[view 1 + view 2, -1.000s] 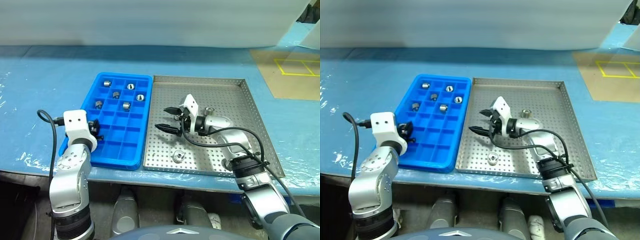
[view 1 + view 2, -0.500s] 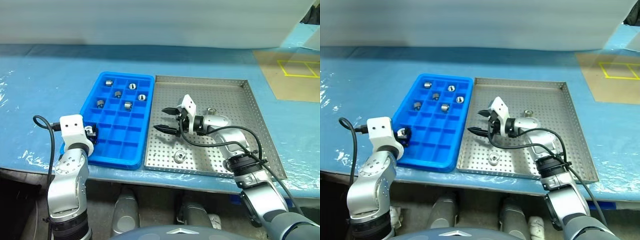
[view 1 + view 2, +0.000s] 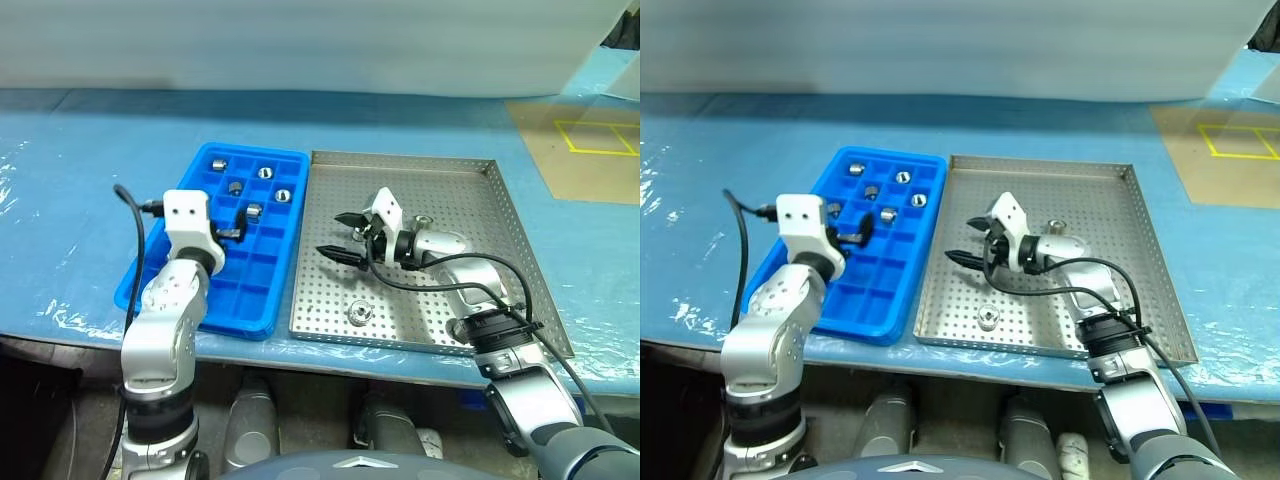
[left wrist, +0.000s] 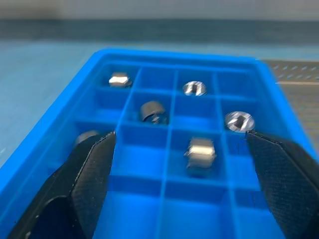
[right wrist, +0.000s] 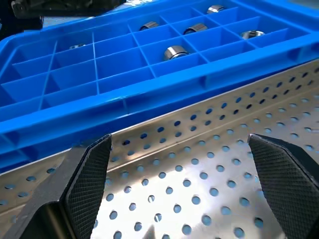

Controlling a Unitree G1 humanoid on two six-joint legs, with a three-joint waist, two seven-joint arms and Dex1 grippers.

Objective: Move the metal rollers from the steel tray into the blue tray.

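Note:
The blue tray (image 3: pixel 262 290) lies left of the steel tray (image 3: pixel 470 190). Several metal rollers (image 3: pixel 254 211) sit in the blue tray's far compartments, each in its own cell (image 4: pixel 201 150). On the steel tray's perforated floor, one roller (image 3: pixel 357 313) lies near the front and another (image 3: pixel 421 221) sits behind my right wrist. My left gripper (image 3: pixel 238 226) hovers open over the blue tray's middle, with nothing between its fingers (image 4: pixel 92 169). My right gripper (image 3: pixel 332 235) stands open and empty above the steel tray's left part, pointing at the blue tray's wall (image 5: pixel 149 94).
Both trays rest on a table under blue film (image 3: pixel 80 180). A brown cardboard sheet (image 3: pixel 585 150) with yellow tape lines lies at the far right. A white wall (image 3: pixel 300 45) closes the back. The table's front edge runs just below the trays.
My left gripper has opened and moved from the blue tray's near left corner up and right, over the tray's middle. The right gripper has kept its place, still open.

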